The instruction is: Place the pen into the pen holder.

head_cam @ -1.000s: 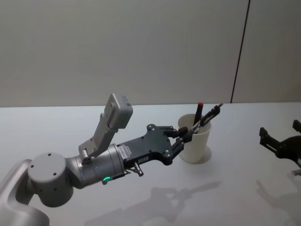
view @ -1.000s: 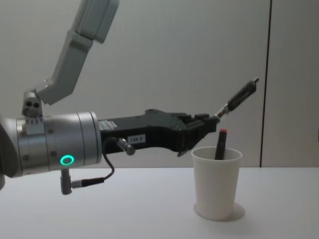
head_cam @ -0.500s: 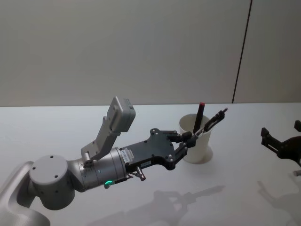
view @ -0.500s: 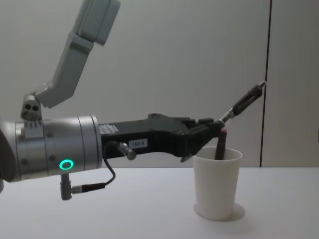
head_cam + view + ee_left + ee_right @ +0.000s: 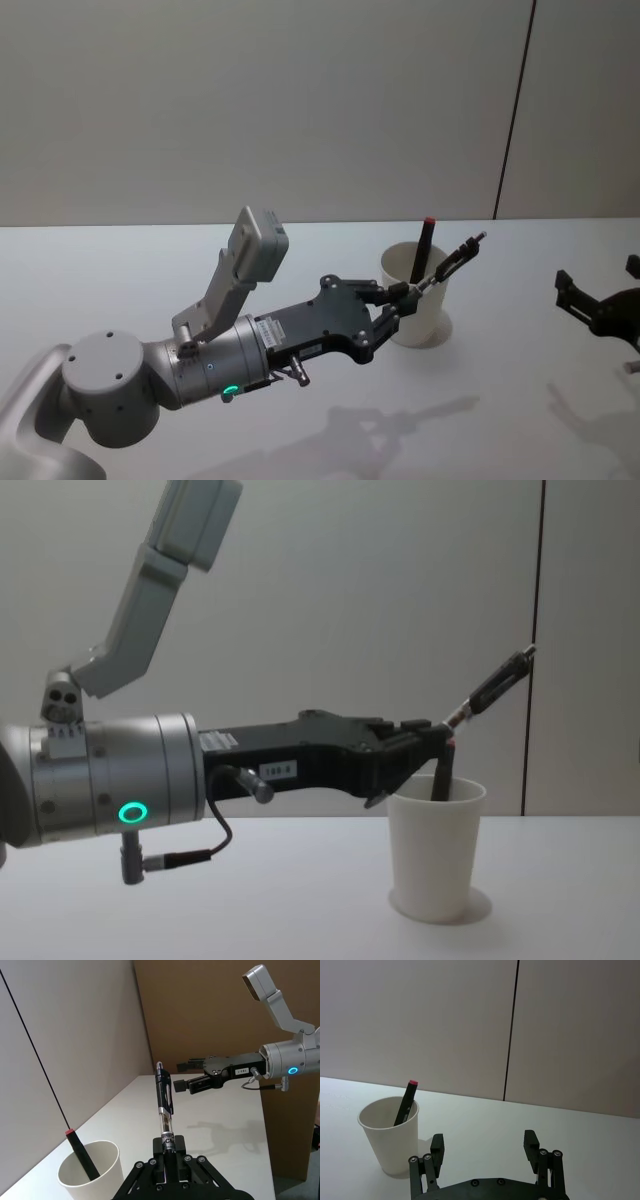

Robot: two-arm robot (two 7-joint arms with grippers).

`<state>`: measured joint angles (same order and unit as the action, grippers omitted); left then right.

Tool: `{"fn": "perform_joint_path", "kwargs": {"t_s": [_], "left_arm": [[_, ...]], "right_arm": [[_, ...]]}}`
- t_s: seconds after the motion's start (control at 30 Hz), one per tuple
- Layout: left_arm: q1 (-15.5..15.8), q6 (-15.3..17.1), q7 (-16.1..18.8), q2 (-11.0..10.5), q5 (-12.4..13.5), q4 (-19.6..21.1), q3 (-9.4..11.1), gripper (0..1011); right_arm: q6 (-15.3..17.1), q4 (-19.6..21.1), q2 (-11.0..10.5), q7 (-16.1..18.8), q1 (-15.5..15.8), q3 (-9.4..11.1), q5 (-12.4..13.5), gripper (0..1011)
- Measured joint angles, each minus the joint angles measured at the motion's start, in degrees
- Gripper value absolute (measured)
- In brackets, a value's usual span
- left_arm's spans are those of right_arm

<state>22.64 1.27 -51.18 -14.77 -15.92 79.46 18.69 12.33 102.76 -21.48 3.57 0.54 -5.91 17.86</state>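
The left gripper (image 5: 405,292) (image 5: 436,736) reaches in from the left, level and low over the white counter (image 5: 150,270) (image 5: 300,900). Its fingertips are just above the left side of the cup's rim. It is clamped narrow on the lower end of the pen (image 5: 452,259) (image 5: 493,686) (image 5: 164,1102), a black pen with a clear barrel and a clip. The pen is tilted, its free end rising up and to the right past the cup (image 5: 415,318) (image 5: 436,860) (image 5: 95,1172) (image 5: 390,1135). The pen's whole visible length is above the rim and outside the cup. Its gripped end is hidden between the fingers, so I cannot tell where its tip sits over the opening.

The cup is plain white paper. It stands upright on the counter, right of centre, with the left arm on its left and the right gripper on its right. A red-capped pen (image 5: 424,245) (image 5: 441,777) (image 5: 80,1152) (image 5: 406,1102) is already inside it, leaning on the rim with its red end sticking out above.

The right gripper (image 5: 597,283) (image 5: 484,1142) (image 5: 181,1075) hangs at the right edge of the head view, well apart from the cup. Its fingers are spread wide with nothing between them. A plain wall (image 5: 300,100) with one dark vertical seam stands behind the counter.
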Motion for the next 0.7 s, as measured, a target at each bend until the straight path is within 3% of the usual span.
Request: {"fn": "perform_joint_path", "kwargs": {"t_s": [0.47,0.7], "left_arm": [[-0.1,0.1,0.0,-0.1,-0.1,0.1,0.1,140],[-0.1,0.1,0.0,-0.1,-0.1,0.1,0.1,140]], "right_arm": [[-1.9,0.6,-0.6,2.1,0.8,0.9,2.9,1001],[-3.3,0.9,-0.9,4.5,1.5,1.7,6.7,1001]]}}
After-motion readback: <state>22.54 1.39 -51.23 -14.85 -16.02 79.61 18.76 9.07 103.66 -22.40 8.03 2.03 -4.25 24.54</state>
